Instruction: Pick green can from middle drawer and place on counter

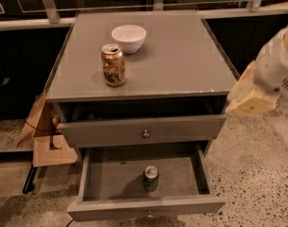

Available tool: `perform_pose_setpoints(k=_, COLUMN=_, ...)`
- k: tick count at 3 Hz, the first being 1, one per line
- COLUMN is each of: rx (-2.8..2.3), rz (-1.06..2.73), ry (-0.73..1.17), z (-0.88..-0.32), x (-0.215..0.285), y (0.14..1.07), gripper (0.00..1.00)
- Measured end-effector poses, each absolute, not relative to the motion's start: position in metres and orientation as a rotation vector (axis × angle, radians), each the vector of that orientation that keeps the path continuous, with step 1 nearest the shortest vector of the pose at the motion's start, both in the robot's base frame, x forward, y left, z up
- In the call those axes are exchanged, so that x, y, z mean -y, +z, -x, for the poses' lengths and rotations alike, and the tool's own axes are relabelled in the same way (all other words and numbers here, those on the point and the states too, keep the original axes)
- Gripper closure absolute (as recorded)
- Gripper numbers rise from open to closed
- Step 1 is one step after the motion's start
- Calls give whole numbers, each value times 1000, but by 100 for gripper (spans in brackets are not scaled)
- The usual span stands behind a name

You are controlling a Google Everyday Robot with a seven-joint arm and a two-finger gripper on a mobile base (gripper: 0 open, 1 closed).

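Observation:
The green can (151, 178) stands upright inside the open middle drawer (101, 178), right of its centre, with its silver top showing. The drawer above it (144, 131) is pulled out only a little. The counter (182, 56) is the cabinet's flat grey top. My gripper (248, 100) is a pale cream shape at the right edge of the view. It hangs beside the cabinet's right front corner at counter height, well above and to the right of the can, and holds nothing that I can see.
A gold-brown patterned can (113, 65) and a white bowl (129, 38) stand on the left half of the counter. Cardboard pieces (49, 145) lean by the cabinet's left side. Speckled floor (257, 183) lies to the right, and a dark railing runs behind.

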State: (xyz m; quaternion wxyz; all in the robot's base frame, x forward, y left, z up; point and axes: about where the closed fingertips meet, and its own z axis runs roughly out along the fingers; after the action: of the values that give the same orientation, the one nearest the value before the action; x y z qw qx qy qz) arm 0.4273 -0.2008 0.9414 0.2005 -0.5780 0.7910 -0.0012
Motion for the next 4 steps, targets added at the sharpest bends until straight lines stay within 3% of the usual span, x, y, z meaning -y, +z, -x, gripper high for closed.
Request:
perform_pose_setpoints(k=1, rx=-2185, rz=1528, ry=202, z=-414, x=169, y=876, gripper=86)
perform_pose_setpoints(k=2, rx=-2150, rz=1459, ry=412, z=-404, x=131, y=799, gripper=100)
perform_pose_setpoints(k=4, rx=-2162, rz=1423, ry=391, z=-407, x=128, y=779, gripper=100)
